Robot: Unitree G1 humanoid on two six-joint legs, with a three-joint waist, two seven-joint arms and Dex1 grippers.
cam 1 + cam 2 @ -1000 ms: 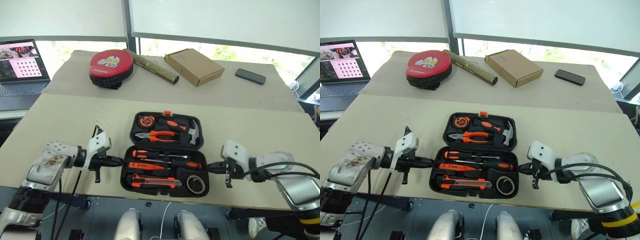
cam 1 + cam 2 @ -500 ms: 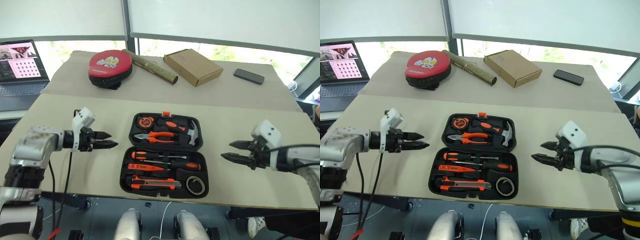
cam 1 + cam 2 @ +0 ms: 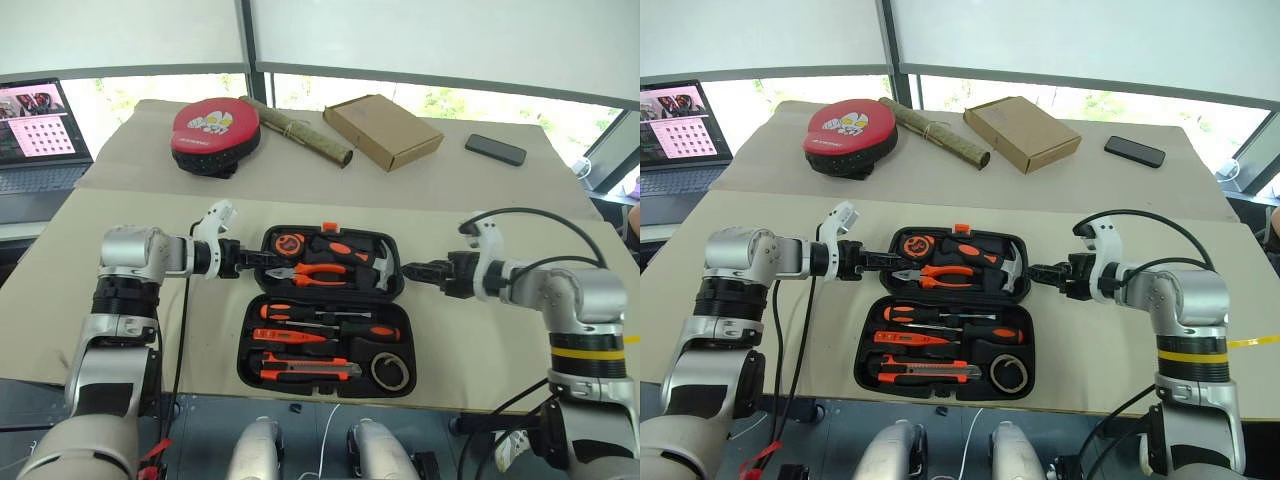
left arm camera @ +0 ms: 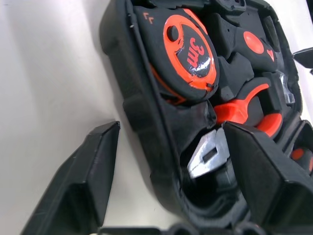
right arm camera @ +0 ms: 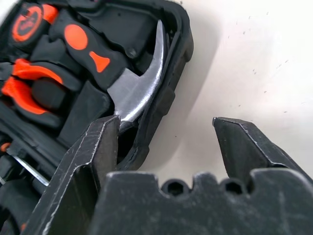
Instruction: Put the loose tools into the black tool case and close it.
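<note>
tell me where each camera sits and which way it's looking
Head views: from the robot's head, forward and down over the table and open black tool case; both arms show, left gripper, right gripper.
Left wrist view: along its open fingers at the case's tape measure.
Right wrist view: along its open fingers at the hammer.
All share the case's far half.

A tan table (image 3: pixel 500 215) carries everything; the black tool case (image 3: pixel 330 305) lies open near its front edge, both halves flat on the surface; along the far side sit 1 round red-and-black pad (image 3: pixel 215 133), 1 brownish rolled bundle (image 3: pixel 300 132) just beside it, 1 flat cardboard box (image 3: pixel 384 130), and 1 dark phone (image 3: pixel 495 149) well apart toward the right; a laptop (image 3: pixel 35 135) rests at the far left edge.
</note>
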